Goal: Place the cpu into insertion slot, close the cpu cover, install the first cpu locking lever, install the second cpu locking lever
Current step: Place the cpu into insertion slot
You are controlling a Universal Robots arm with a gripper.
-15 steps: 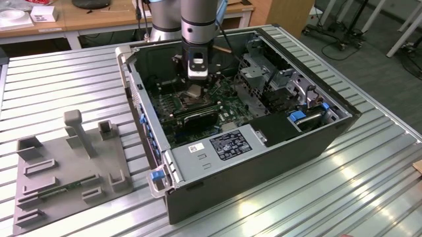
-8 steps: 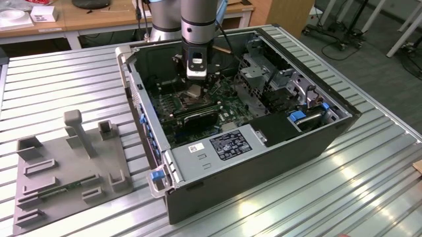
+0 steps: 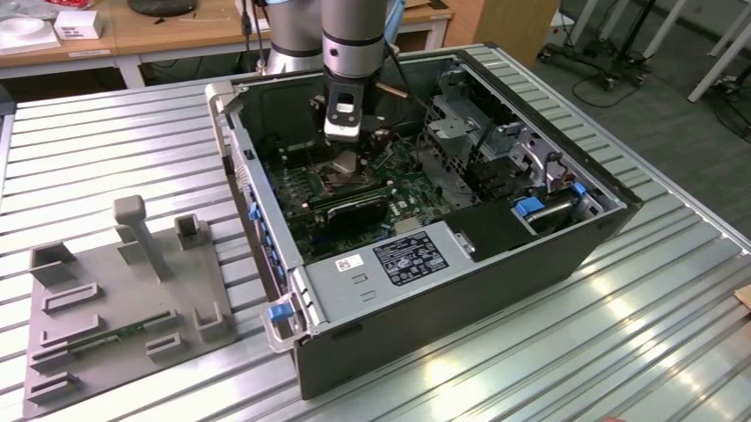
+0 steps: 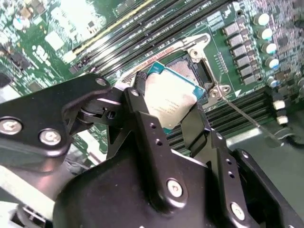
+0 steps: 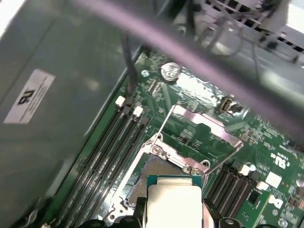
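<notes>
Pinched the cpu between the two black fingers, gripping it by opposite edges, pale metal face plain in both wrist views. Held it clear of the board, just past the fingertips. Hovered over the insertion slot, open directly beyond the fingers, with a dark centre bare inside a silvery rim. Had not yet set the chip down into it.

Found the cpu cover swung up and back on the slot's far side from the fingers, a thin silvery frame standing off the green motherboard. Found one thin wire locking lever unlatched as well, angled away from the slot and well past the fingertips. Saw long black memory slots just beside the insertion slot, off to one side of the fingers.

In the exterior view, reached straight down on the grey arm into the opened computer case, with the fingers low over the middle of the board. Saw that case lying on its side on the slatted metal desk. Saw a grey fixture plate on the same desk, well apart from the fingers, toward the exterior view's left.
</notes>
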